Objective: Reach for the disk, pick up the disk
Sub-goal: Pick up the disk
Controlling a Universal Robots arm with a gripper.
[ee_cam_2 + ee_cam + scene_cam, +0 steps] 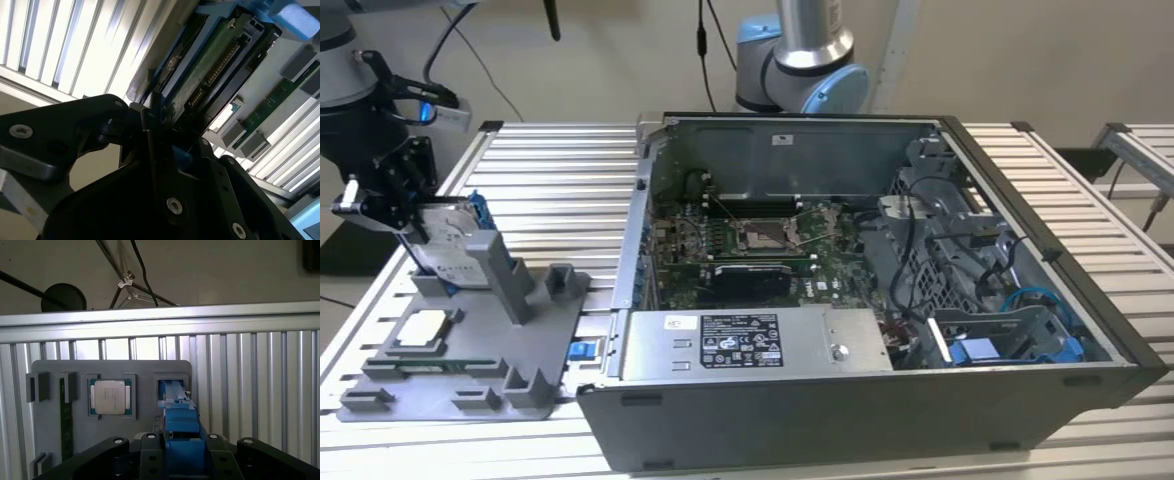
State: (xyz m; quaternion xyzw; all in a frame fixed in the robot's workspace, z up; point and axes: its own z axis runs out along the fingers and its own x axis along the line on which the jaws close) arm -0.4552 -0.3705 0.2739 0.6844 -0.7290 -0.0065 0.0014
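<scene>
- While the disk [451,252] stands in its gray holder [520,335], my gripper [414,228] straddles it — clamped or not, I cannot tell.
- Pick-up is pending — I judge it needs a firm clamp and a straight lift.

Gripper [181,441] clasping disk [175,401], chip [110,397] in tray [140,369]
</scene>
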